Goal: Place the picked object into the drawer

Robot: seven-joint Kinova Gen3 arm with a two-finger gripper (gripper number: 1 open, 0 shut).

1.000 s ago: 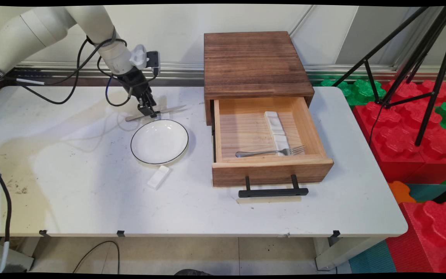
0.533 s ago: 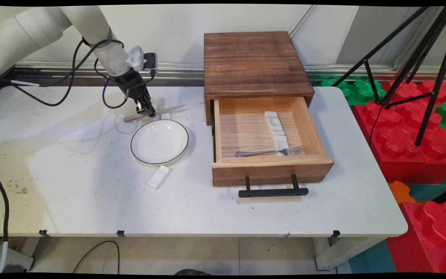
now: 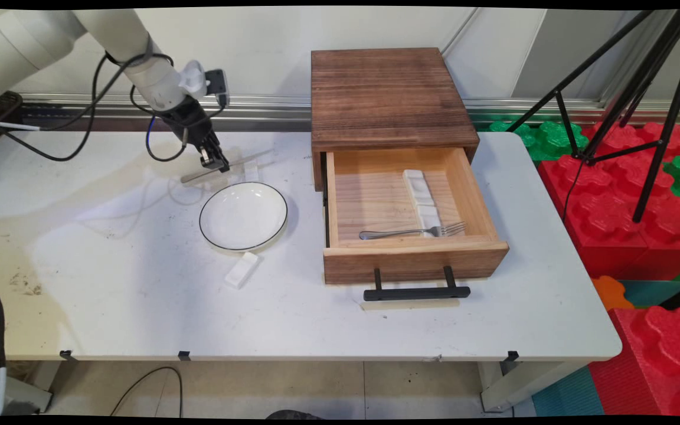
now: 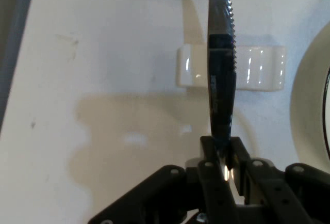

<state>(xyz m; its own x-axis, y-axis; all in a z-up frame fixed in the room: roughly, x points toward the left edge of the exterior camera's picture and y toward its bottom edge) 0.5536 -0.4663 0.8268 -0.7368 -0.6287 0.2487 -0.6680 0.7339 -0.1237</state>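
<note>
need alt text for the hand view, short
The hand is shut on a serrated knife, which runs straight up the picture to the top edge. Behind the blade a small white rest lies crosswise on the white table, and the curved rim of a plate shows at the right edge.

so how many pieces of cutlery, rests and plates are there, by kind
knives: 1, the knife in the pincer
forks: 1, the fork in the drawer
white rests: 3, far rest, near rest, drawer rest
plates: 1, the plate
total: 6
</note>
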